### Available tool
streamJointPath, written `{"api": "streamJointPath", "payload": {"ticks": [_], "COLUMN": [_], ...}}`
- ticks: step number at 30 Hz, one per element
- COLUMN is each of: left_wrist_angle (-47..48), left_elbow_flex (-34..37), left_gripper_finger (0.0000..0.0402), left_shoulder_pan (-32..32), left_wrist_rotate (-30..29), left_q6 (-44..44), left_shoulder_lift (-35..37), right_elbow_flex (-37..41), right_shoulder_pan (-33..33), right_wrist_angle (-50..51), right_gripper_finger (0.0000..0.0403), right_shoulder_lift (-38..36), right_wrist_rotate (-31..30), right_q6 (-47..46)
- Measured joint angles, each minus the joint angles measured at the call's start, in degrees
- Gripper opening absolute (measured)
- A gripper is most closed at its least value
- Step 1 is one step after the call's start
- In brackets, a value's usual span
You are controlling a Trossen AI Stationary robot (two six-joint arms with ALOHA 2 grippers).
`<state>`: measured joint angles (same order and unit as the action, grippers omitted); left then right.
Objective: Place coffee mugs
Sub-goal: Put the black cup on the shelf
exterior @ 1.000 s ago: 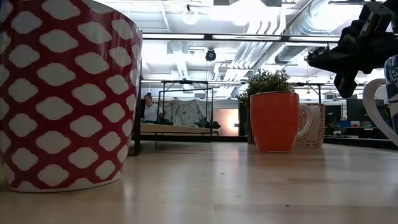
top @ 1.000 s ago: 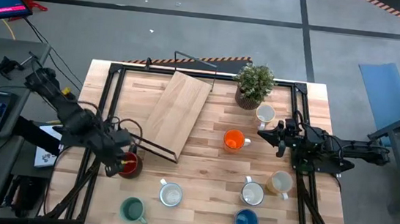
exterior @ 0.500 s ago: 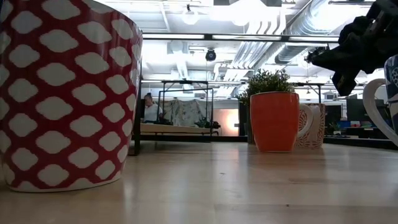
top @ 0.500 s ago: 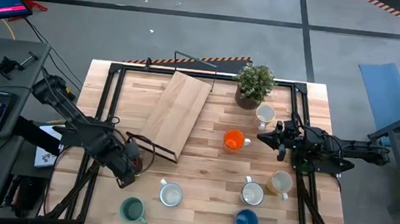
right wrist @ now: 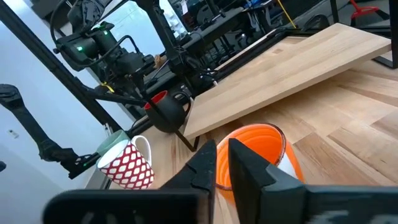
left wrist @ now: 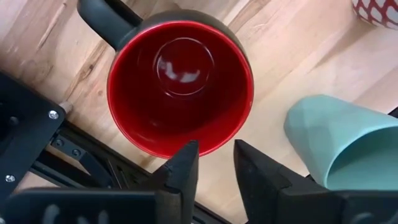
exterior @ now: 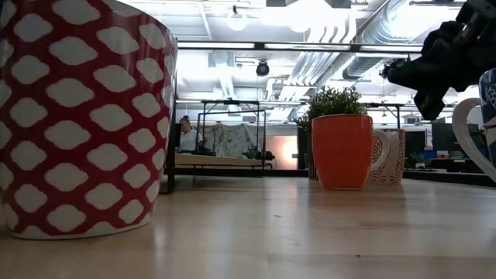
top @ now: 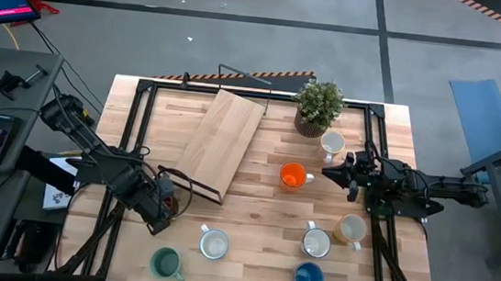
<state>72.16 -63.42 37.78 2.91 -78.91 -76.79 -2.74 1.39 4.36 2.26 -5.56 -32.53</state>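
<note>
Pick-up of the dark red mug (left wrist: 180, 87) by the left end effector (left wrist: 214, 162) at the lower left of the high view.

We judge the grasp not yet made: the fingers are still above the mug, short of its rim, still parted, gripping nothing. Next we would lower, close on the rim, lift and carry it toward the other mugs. The right end effector (top: 350, 176) hangs beside the orange mug (top: 294, 175) at mid-right, fingers nearly together and empty. The rest stand along the worktop (top: 253, 205).
</note>
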Motion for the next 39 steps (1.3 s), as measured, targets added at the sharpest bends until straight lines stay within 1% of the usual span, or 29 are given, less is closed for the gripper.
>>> {"api": "streamJointPath", "payload": {"ticks": [5, 10, 13, 17, 26, 39], "left_wrist_angle": [-1.4, -8.7, -9.1, -8.9, -8.8, -8.8], "left_elbow_flex": [0.0, 0.0, 0.0, 0.0, 0.0, 0.0], "left_gripper_finger": [0.0144, 0.0165, 0.0167, 0.0168, 0.0168, 0.0168], "left_shoulder_pan": [0.0, 0.0, 0.0, 0.0, 0.0, 0.0], "left_wrist_rotate": [-0.6, -3.8, -5.2, -5.5, -4.7, -4.8], "left_q6": [0.3, 4.2, 4.1, 4.0, 5.6, 4.6], "left_shoulder_lift": [0.0, 0.0, -0.1, -0.7, -7.5, -12.8], "right_elbow_flex": [0.0, 0.0, 0.0, 0.0, 0.0, 0.0], "right_shoulder_pan": [0.0, 0.0, 0.0, 0.0, 0.0, 0.0], "right_wrist_angle": [0.0, 0.1, 0.1, 0.1, 0.1, 0.1], "right_gripper_finger": [0.0068, 0.0074, 0.0074, 0.0074, 0.0074, 0.0074], "right_shoulder_lift": [0.0, 0.0, 0.0, 0.0, 0.0, 0.0], "right_wrist_rotate": [0.0, 0.2, 0.3, 0.3, 0.5, 0.5], "right_q6": [0.2, 0.5, 0.5, 0.6, 0.5, 0.5]}}
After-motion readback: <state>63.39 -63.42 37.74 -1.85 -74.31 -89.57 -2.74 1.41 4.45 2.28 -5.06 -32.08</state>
